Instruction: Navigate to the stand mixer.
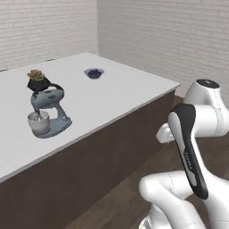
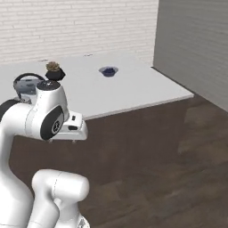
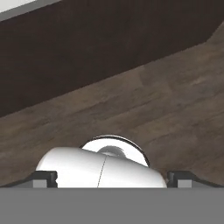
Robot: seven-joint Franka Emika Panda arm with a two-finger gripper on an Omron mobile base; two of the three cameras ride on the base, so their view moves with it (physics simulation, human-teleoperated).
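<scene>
Rounded slate-blue stand mixer (image 1: 48, 112) w/ silvery bowl on smooth white counter (image 1: 125, 89) (hand (image 3: 112, 177) released).

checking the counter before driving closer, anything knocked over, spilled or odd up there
Nothing stands out. The mixer stands upright on the counter with its bowl under the head, the potted plant sits upright behind it, and the small dark bowl rests flat, with no spill visible.

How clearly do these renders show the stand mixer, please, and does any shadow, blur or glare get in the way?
Left base view: the stand mixer is soft-edged but unobstructed, under flat light, without glare. Right base view: the arm covers most of it. Hand view: dim, showing dark cabinet front and wood floor.
</scene>
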